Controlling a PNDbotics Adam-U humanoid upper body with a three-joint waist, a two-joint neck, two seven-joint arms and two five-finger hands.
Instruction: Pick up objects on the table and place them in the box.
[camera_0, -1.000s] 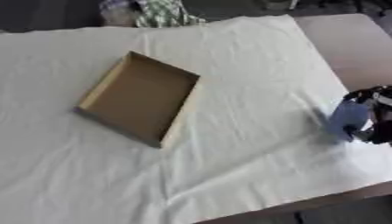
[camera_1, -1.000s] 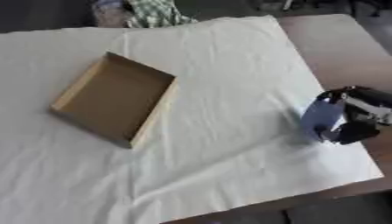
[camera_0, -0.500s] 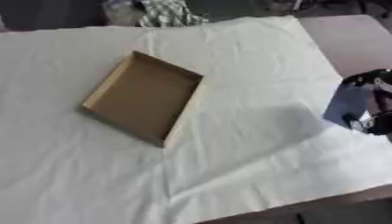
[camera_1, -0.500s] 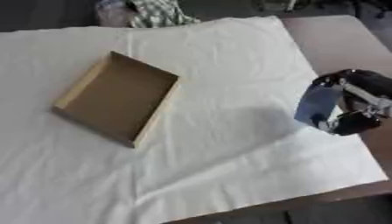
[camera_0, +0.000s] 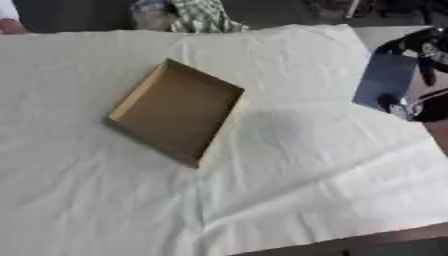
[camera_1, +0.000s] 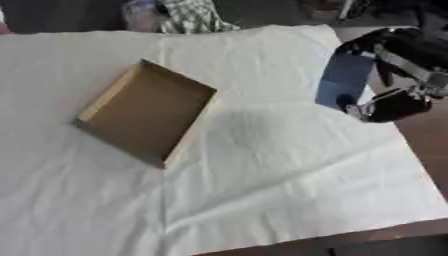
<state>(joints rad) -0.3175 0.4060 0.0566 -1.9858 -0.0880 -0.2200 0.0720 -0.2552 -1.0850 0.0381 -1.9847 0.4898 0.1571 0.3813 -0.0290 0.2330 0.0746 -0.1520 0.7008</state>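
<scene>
A shallow brown cardboard box (camera_1: 144, 118) lies open and empty on the white cloth, left of centre, turned at an angle. At the right edge my right hand (camera_1: 395, 75) hangs above the cloth, its fingers and thumb curled round a flat blue object (camera_1: 343, 80) that it holds upright. A faint shadow falls on the cloth below and to the left of that hand. My left hand shows in neither view.
A white cloth (camera_1: 262, 190) covers most of the brown table (camera_1: 429, 135), which is bare along the right side. A checked green and white cloth bundle (camera_1: 188, 15) lies at the far edge. The near edge of the table runs along the bottom.
My right hand has risen from the cloth with the blue object and carried it up and toward the far side. The box has stayed where it was.
</scene>
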